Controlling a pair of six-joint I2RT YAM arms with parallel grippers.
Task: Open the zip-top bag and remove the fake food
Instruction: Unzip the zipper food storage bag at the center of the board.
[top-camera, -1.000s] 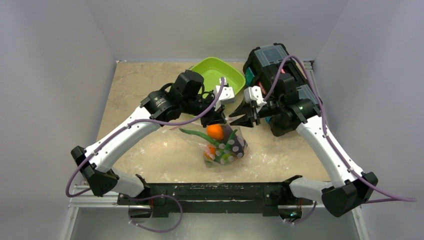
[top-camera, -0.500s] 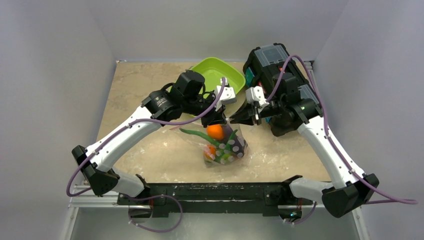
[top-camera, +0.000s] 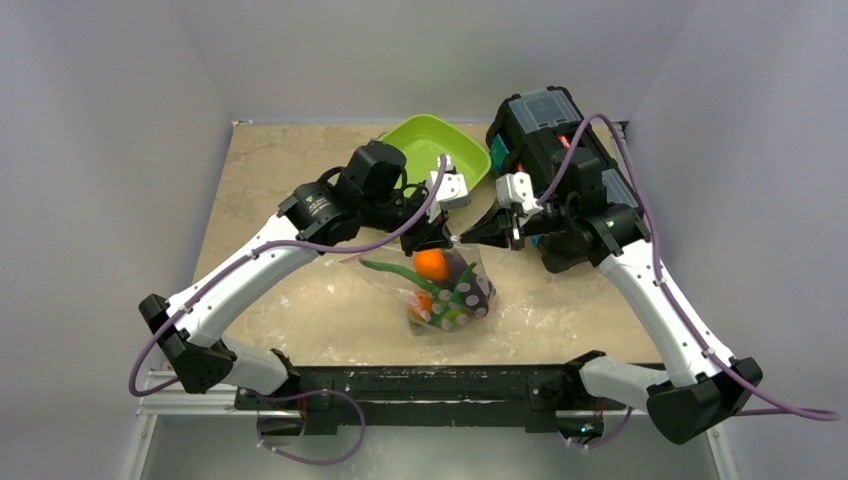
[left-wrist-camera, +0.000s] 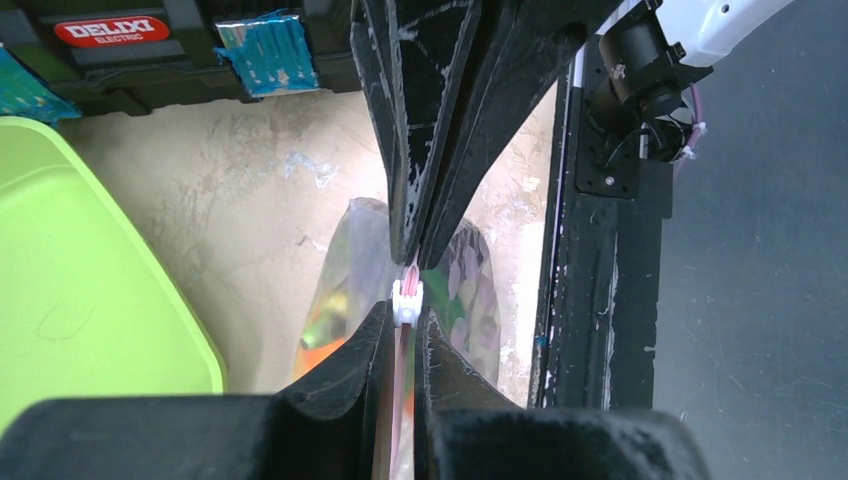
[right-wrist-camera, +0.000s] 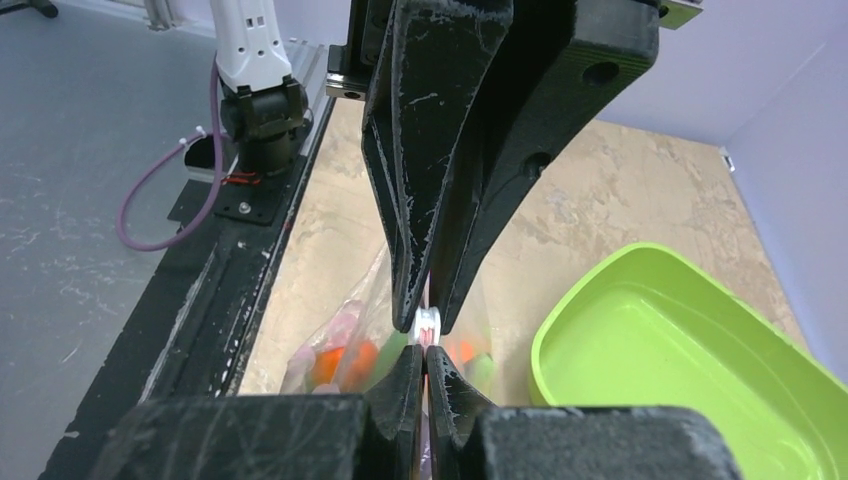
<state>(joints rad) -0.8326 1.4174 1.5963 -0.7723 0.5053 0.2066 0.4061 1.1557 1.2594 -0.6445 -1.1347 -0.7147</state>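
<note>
The zip-top bag (top-camera: 450, 292) hangs above the table, its pink zip strip pinched by both grippers. Inside it lies the fake food: an orange (top-camera: 431, 263), a green pod (top-camera: 388, 268), dark grapes (top-camera: 472, 292) and smaller pieces beneath. My left gripper (top-camera: 432, 240) is shut on the strip at its white slider (left-wrist-camera: 406, 300). My right gripper (top-camera: 463, 237) is shut on the strip just beyond the slider, tip to tip with the left. In the left wrist view my left gripper (left-wrist-camera: 405, 318) meets the right one's fingertips (left-wrist-camera: 398, 240). In the right wrist view my right gripper (right-wrist-camera: 425, 352) sits just below the slider (right-wrist-camera: 427, 322).
The lime-green tray (top-camera: 425, 140) stands behind the grippers, with nothing in it; it also shows in the wrist views (left-wrist-camera: 80, 280) (right-wrist-camera: 680, 340). A black toolbox (top-camera: 540, 120) stands at the back right. The black base rail (top-camera: 420, 385) runs along the near edge.
My right gripper has risen slightly at the bag's mouth and its jaws have gone from open to shut on the zip strip. The left gripper and the bag have stayed put.
</note>
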